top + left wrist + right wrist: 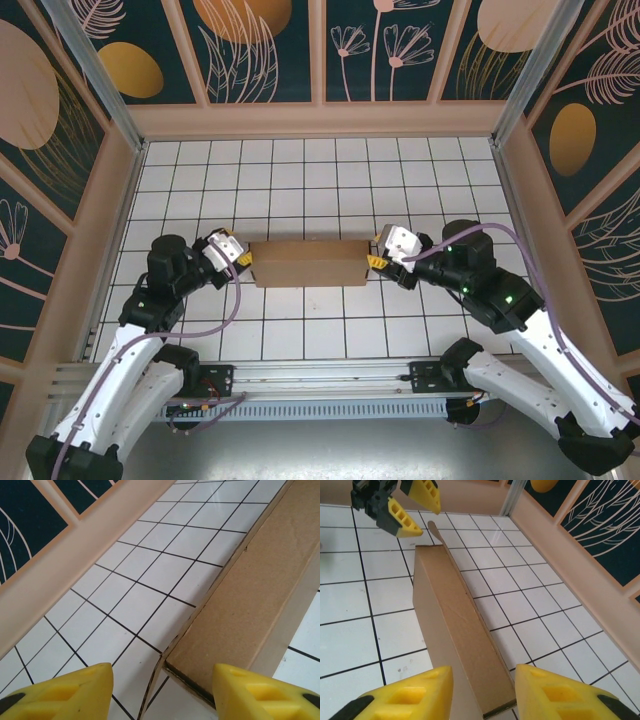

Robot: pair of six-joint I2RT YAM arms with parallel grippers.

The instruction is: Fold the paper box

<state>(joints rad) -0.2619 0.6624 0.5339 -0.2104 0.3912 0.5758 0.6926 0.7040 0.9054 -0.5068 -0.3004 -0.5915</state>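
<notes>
Plainly oblong, matte brown paper box (305, 263)

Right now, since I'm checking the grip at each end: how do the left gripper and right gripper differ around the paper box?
The left gripper stands wider than the paper box end, bare tile showing beside one finger; the right gripper flanks its end closely. The left gripper sits off-centre on the end, the right gripper centred. Both have yellow fingers, at opposite ends.
</notes>
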